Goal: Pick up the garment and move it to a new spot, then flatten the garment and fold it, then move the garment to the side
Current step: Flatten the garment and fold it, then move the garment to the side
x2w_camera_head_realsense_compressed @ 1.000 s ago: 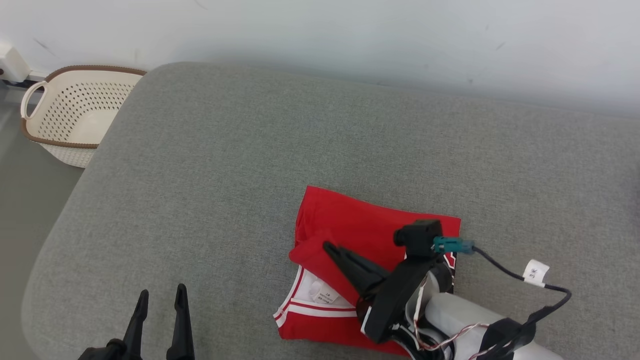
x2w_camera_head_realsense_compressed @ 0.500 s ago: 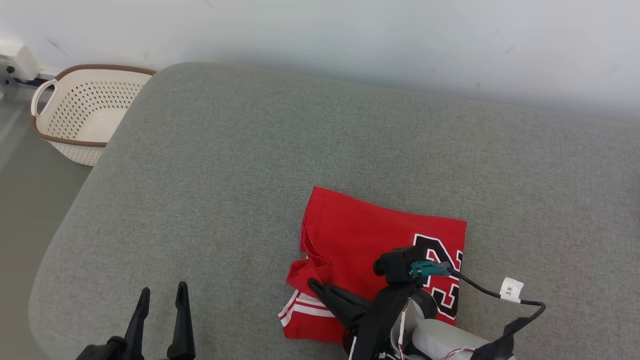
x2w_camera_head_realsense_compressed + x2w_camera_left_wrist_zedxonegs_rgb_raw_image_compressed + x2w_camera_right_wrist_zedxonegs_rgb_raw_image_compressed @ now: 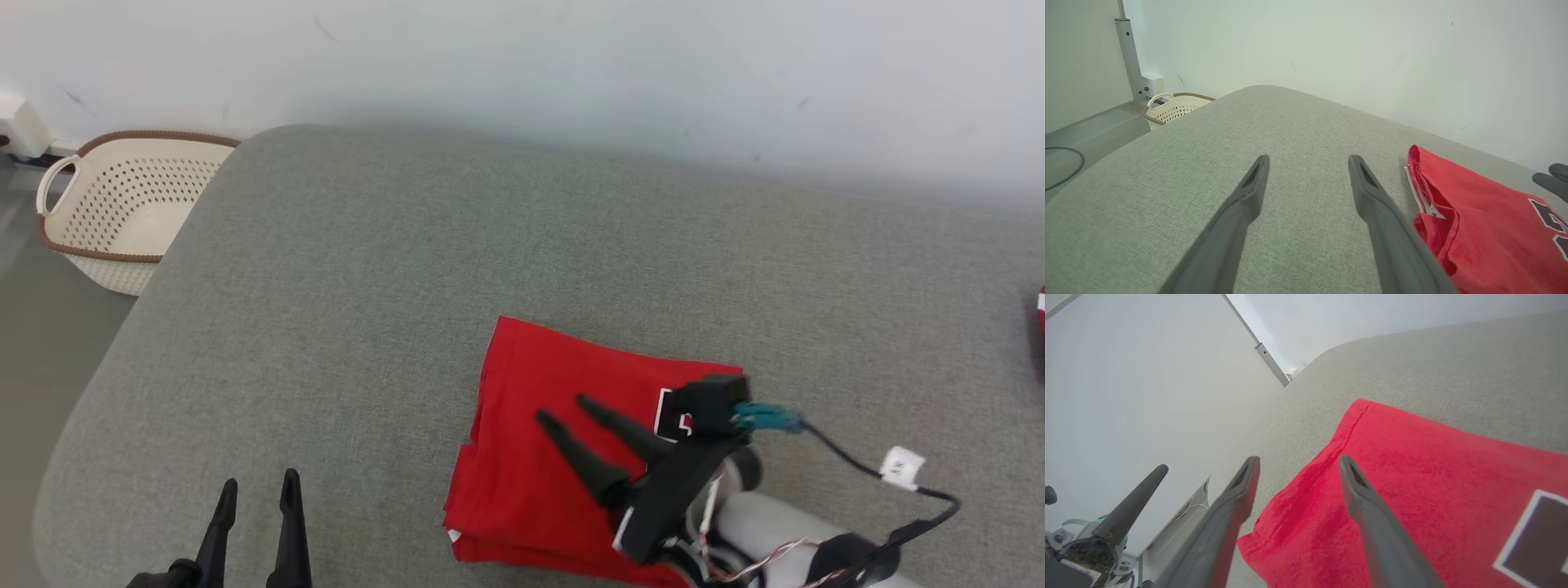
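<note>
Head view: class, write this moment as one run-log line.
shirt: red, folded, lying on grey cushion | right hand: open over shirt, holding nothing | left hand: open, empty, apart from shirt

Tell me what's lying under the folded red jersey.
The red jersey rests on the grey cushion, which shows around it. Folded layers show at its left edge; anything between or beneath them is covered.
</note>
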